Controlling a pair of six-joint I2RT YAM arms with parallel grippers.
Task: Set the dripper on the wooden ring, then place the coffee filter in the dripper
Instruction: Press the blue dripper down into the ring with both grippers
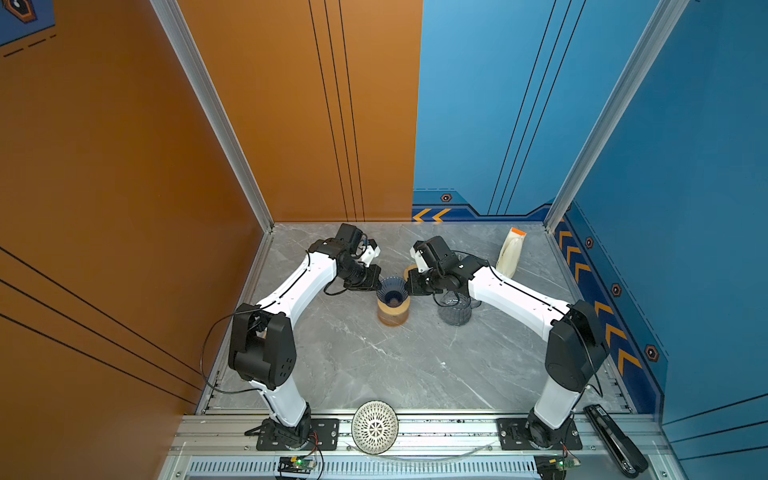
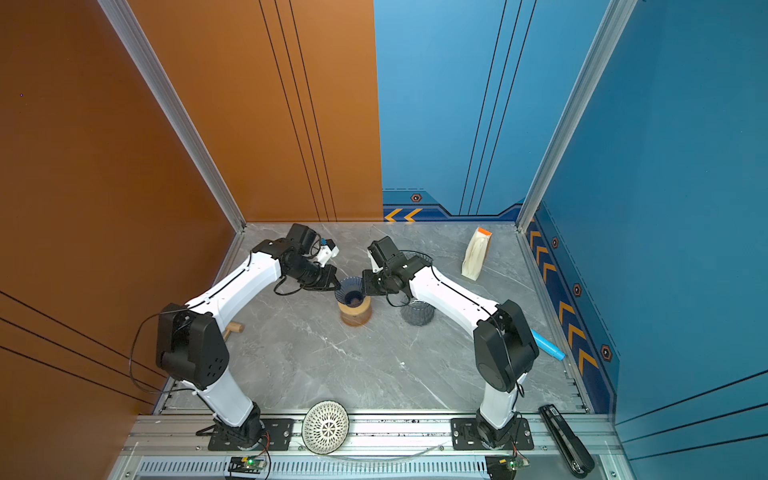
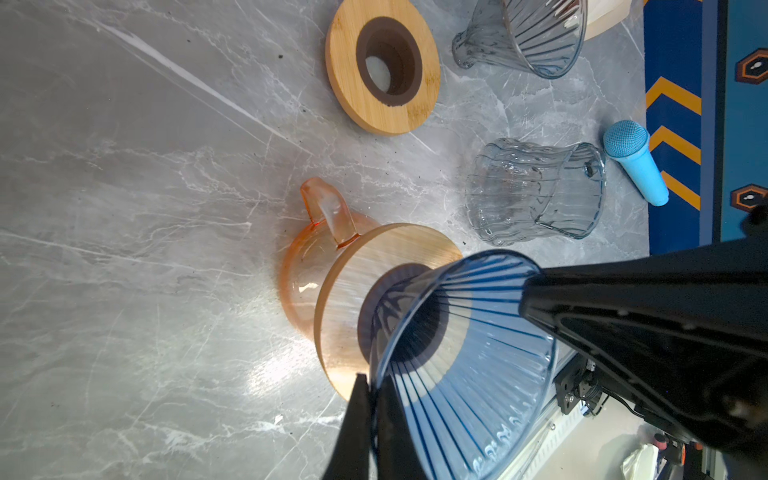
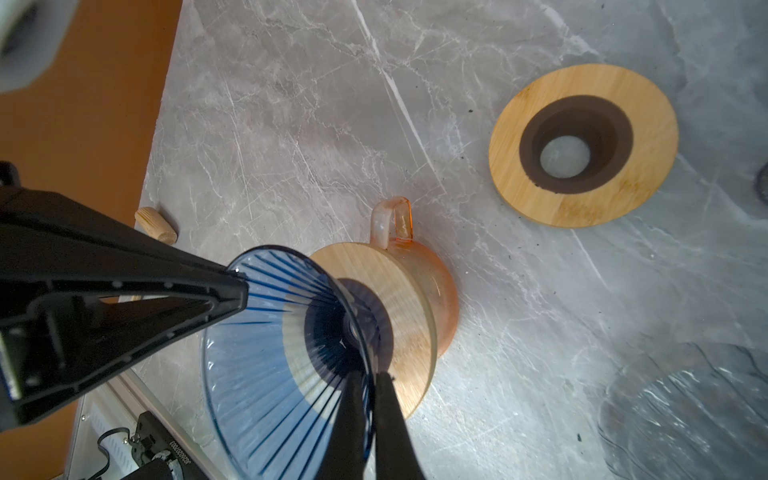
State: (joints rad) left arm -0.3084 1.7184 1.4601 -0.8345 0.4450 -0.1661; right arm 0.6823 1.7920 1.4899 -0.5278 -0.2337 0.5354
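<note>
The dripper (image 1: 392, 291) (image 2: 352, 291) is a blue ribbed glass cone. It sits on a wooden ring (image 3: 353, 299) over an amber glass mug (image 4: 436, 291) in the middle of the table. My left gripper (image 3: 372, 380) (image 1: 380, 284) is shut on the dripper's left rim, one finger inside and one outside. My right gripper (image 4: 370, 374) (image 1: 407, 286) is shut on the opposite rim the same way. The dripper (image 3: 465, 353) (image 4: 270, 353) holds nothing inside. A cream paper pack with an orange top (image 1: 512, 253) (image 2: 476, 255), seemingly the coffee filter, leans at the back right.
A second wooden ring (image 3: 340, 62) (image 4: 648, 124) lies behind the mug. A clear glass dripper (image 3: 540, 37) and a clear ribbed jug (image 3: 536, 191) (image 1: 455, 311) stand under my right arm. A blue cylinder (image 2: 548, 345), a wooden peg (image 2: 235, 328), a white lattice bowl (image 1: 375, 426) and a black device (image 1: 615, 440) lie around.
</note>
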